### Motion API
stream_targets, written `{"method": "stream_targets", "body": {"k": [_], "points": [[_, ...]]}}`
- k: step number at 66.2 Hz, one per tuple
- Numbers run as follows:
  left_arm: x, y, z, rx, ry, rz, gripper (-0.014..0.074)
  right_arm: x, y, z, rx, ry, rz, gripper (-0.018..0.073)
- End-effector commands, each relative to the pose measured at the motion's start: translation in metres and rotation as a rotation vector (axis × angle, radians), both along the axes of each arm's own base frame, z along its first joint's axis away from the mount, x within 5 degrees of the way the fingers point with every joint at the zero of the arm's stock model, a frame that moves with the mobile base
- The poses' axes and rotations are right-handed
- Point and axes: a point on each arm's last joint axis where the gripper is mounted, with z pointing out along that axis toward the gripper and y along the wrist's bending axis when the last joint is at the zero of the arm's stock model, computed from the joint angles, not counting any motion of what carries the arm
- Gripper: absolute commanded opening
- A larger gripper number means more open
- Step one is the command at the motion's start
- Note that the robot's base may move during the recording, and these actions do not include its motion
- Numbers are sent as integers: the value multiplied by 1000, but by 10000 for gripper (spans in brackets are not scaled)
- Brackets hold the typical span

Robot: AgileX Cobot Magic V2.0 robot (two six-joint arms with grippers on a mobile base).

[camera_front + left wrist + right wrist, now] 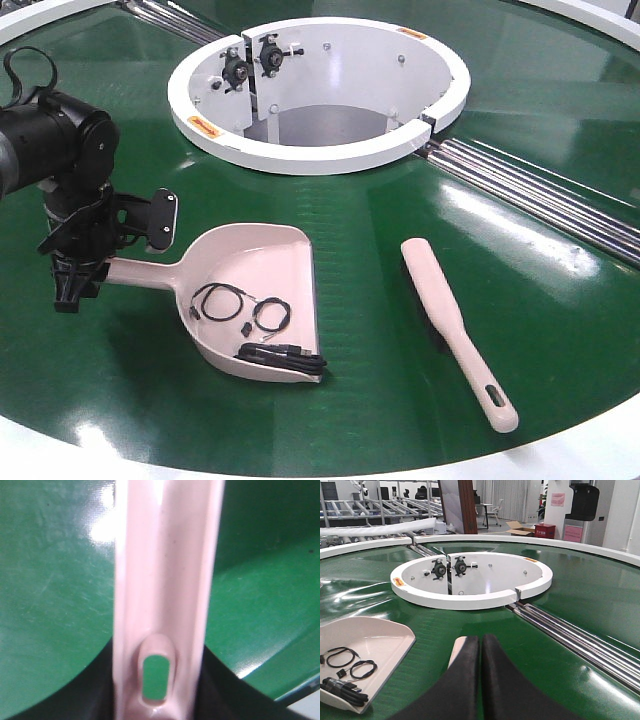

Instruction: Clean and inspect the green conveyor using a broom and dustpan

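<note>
The dustpan (255, 300) lies flat on the green conveyor (400, 360), mouth toward the right, handle running left, with coils of black cable (245, 315) and a black cord bundle (283, 357) resting in its scoop. The left gripper (80, 270) stands at the end of that handle; the left wrist view shows the slotted handle end passing straight between the dark jaws at the bottom edge, so the tool appears closed on the dustpan handle, though the actual pad contact sits below the frame and cannot be confirmed. The broom (455, 330) lies loose on the belt to the right of the dustpan, well apart from it, bristles down, its slotted end nearest the camera. The right gripper (481, 680) appears only in its own wrist view, fingers pressed together with nothing between them, held above the belt with what seems to be the broom's pale tip just beyond the fingertips. The white hub (320, 90) and metal rollers (540, 195) lie beyond. Assessment: debris is gathered in the pan, and the step in hand is the pan's removal. The next move calls for a level lift, since tilting toward the mouth would spill the cables back onto the belt.
</note>
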Motion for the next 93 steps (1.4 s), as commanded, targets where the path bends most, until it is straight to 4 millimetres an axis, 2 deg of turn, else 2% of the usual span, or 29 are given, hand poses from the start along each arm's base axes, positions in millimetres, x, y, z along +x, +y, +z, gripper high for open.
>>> {"method": "stream_targets", "body": {"k": [1,40,57,68,84,88,93], "points": [[-4,-1,26,-19,-58,16,-6,2,-1,12,17,-63,-19,-4],[-4,-1,26,-19,-57,17,1,2,-1,12,17,-63,-19,-4],[-3,0,27,-14,-80,62,71,2,-1,12,17,-63,-19,-4],[-1,2,27,-8,-114,114,223,2,-1,13,17,-64,-20,-4],[0,1,27,-24,-143,191,605,2,-1,13,17,-64,-20,-4],[0,1,28,-29,-154,218,668,2,-1,13,17,-64,-20,-4],[-2,2,34,-38,-175,251,703,2,-1,13,17,-64,-20,-4]]}}
